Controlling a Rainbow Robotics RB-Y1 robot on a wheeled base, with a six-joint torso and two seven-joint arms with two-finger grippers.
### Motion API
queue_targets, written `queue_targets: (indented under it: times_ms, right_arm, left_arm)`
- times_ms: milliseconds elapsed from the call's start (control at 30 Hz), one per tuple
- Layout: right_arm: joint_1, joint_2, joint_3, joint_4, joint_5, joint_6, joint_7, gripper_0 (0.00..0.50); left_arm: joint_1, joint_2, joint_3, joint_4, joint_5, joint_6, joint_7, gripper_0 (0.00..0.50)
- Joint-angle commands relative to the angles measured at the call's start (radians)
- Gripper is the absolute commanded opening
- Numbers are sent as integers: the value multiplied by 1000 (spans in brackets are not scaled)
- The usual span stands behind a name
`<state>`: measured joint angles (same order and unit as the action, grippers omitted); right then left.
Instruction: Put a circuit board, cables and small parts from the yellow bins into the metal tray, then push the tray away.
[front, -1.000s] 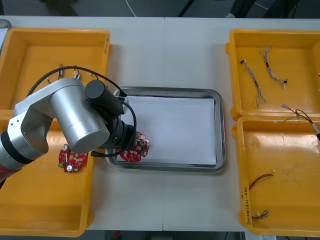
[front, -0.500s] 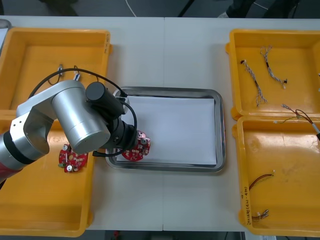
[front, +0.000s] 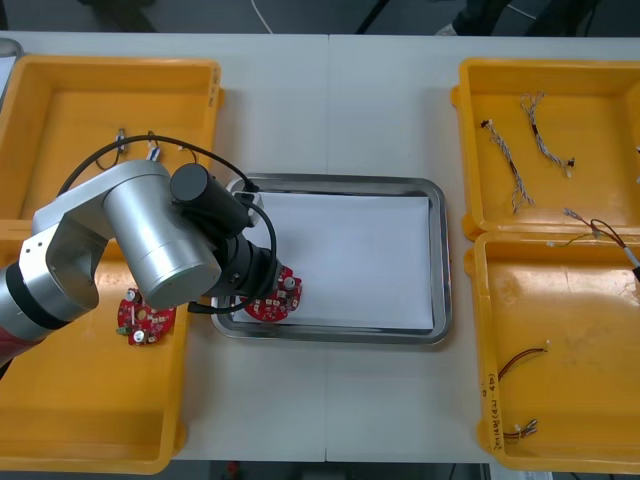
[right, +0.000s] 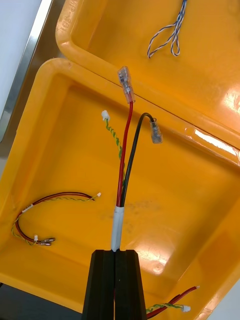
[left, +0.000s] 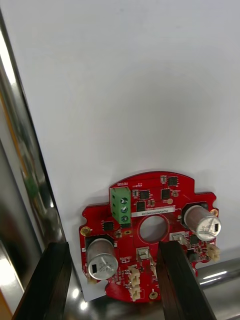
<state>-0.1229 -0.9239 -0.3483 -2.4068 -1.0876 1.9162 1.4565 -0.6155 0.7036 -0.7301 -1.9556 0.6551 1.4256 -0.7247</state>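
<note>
Red board (front: 278, 299) lies flat, parts up, in the tray's (front: 440, 262) near left corner, with its green terminal block toward the tray's white middle. Being round, it has no long axis. My left gripper (left: 111, 250) hangs over it with fingers wide, one just outside the board's edge and the other above its face. My right gripper (right: 115, 254), over a bin (right: 60, 150) right of the tray, is pinched on a red-and-black cable (right: 125, 165) that runs straight out from the fingertips, plugs pointing away.

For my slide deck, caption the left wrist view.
Left gripper, open, above a red circuit board in the metal tray.
</note>
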Motion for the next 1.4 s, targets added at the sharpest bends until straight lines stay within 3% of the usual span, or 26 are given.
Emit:
queue_targets:
  times_ms: [33,333,533,800,1067,1267,1400]
  right_arm:
    - [-17,-12,11,-28,5,4,28,0]
    - [-41,-12,11,-28,-31,4,41,0]
    - [-103,-30,66,-29,-67,4,48,0]
    - [-271,-36,250,-35,-81,4,48,0]
    - [-501,-26,543,-9,-40,4,48,0]
    - [-627,56,712,34,28,4,50,0]
    - [-698,157,810,81,77,4,62,0]
  left_arm:
    - [-40,-19,29,-85,17,27,80,500]
    - [-40,-6,166,-200,74,196,70,500]
    - [-38,13,305,-224,153,306,-15,500]
    - [-38,50,506,-181,267,424,-167,500]
    - [-40,51,669,-54,290,481,-346,500]
    - [-46,51,742,58,273,483,-472,500]
    - [-90,65,752,170,250,484,-558,500]
